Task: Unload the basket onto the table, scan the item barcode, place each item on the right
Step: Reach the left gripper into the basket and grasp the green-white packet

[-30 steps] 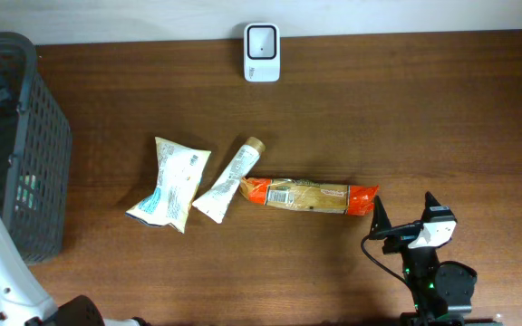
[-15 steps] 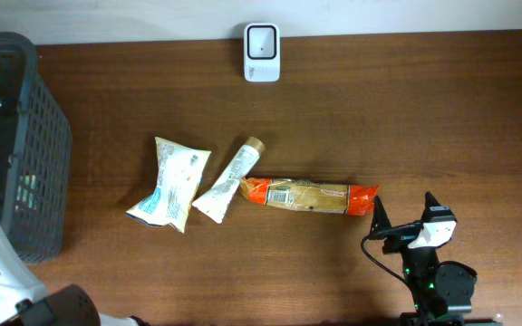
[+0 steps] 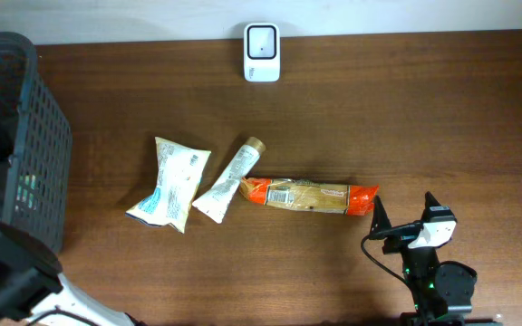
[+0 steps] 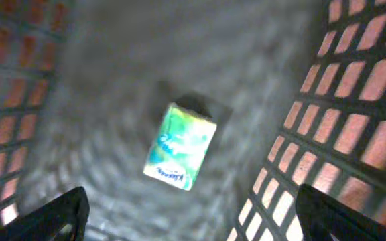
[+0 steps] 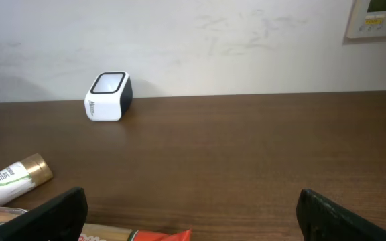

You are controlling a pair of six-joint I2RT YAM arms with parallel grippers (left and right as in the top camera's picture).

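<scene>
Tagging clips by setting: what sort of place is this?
Probably a mock shop checkout: a white barcode scanner, a dark grey mesh basket, and an orange-ended food packet on a brown wooden table.

No lettering is reading clearly anywhere. Green-and-white carton (image 4: 179, 148), lying in dark mesh plastic basket (image 4: 354, 100), is carrying a dark strip of print near its lower edge, blurring past legibility. White-and-black cube scanner (image 5: 108, 97) is showing a tiny side mark, too small. Long orange plastic packet (image 3: 309, 195) is bearing a white label, print illegible.
</scene>
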